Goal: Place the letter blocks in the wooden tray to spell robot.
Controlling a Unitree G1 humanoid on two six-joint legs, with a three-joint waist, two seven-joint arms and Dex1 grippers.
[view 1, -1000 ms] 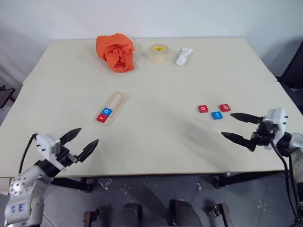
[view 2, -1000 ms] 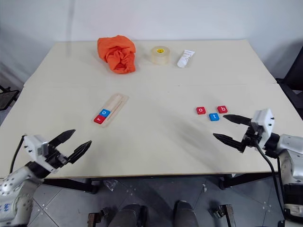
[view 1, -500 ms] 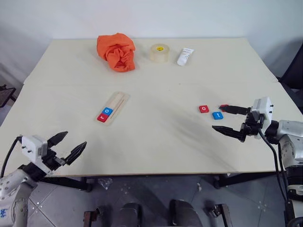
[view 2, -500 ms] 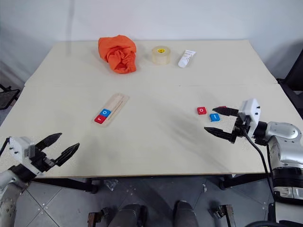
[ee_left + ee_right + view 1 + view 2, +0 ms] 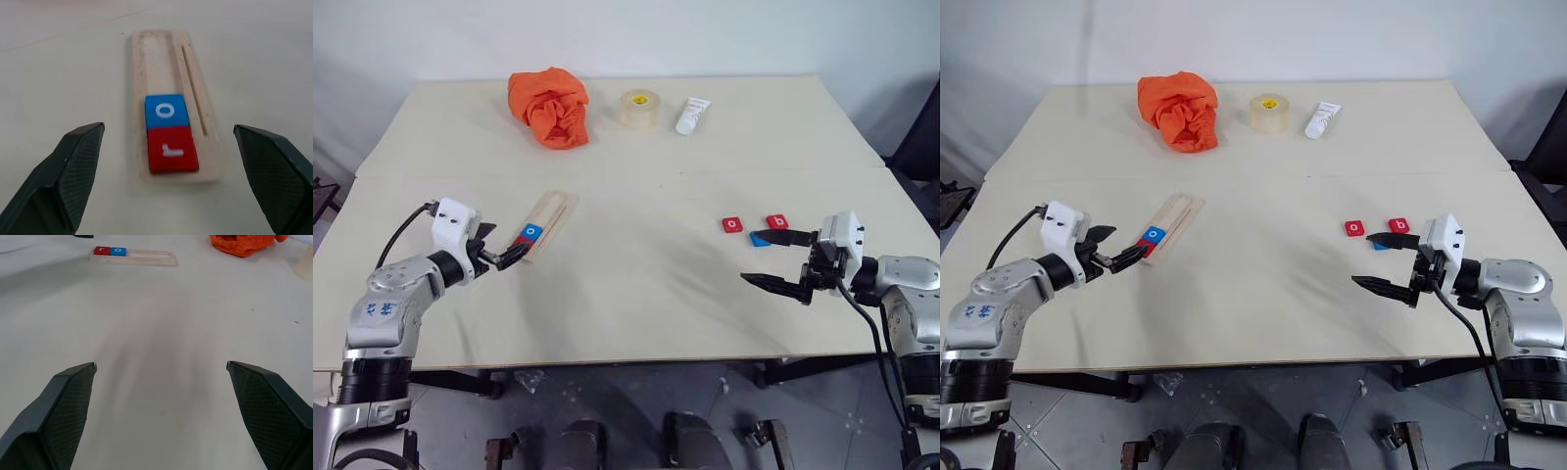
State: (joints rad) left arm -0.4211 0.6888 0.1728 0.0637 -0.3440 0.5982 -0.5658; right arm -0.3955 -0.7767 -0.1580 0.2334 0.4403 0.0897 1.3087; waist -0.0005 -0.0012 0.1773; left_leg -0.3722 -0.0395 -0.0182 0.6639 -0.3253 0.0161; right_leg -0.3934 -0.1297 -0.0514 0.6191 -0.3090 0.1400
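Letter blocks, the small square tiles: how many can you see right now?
5. The red r block and blue o block sit in the pale wooden tray. Red o, red b and a blue block, partly hidden by the right gripper, lie loose.

The blue tile (image 5: 760, 239) by the right gripper (image 5: 780, 261) is half covered by the upper finger, so its letter can't be read. Letters on the two red tiles (image 5: 732, 224) next to it read o and b in the head views. The left gripper (image 5: 1117, 251) overlaps the near end of the tray (image 5: 1172, 215) there, partly hiding the red tile. In the right wrist view the orange cloth (image 5: 244, 244) and tape roll (image 5: 306, 262) are cut off at the edge.
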